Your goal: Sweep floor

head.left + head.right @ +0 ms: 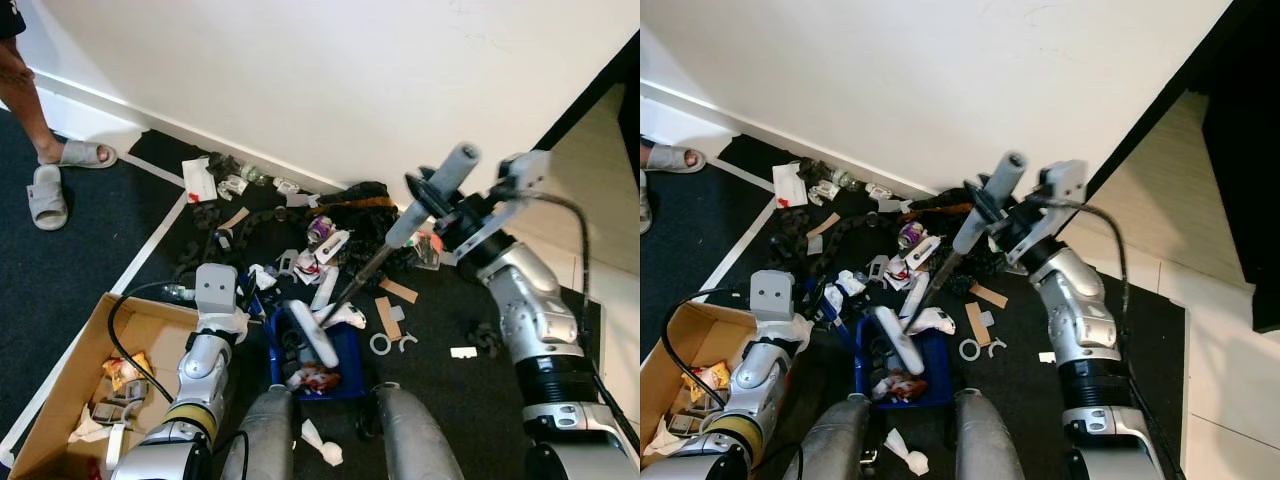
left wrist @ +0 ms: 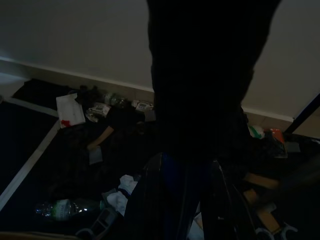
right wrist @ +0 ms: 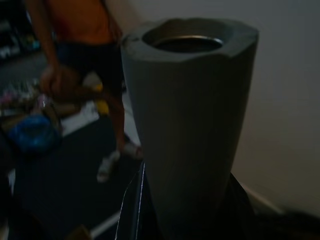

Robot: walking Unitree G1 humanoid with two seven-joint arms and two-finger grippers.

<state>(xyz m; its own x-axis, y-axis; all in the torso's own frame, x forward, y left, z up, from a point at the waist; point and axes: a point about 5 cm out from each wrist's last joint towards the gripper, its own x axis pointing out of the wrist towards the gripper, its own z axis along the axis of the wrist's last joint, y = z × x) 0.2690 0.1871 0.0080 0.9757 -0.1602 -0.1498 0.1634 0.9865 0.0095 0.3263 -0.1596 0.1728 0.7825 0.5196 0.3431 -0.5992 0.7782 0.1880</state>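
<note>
A: Starting at our left: where do we keep the dustpan?

B: The left gripper holds the blue dustpan by its handle, flat on the dark carpet beside the cardboard box. We keep its lip pressed down.

A: And the litter?

B: The litter pile lies between pan and wall (bottles, paper scraps, wrappers).

A: The right side?

B: The right gripper is clamped round the broom handle. We draw short strokes toward the pan, since light scraps will likely scatter.
</note>
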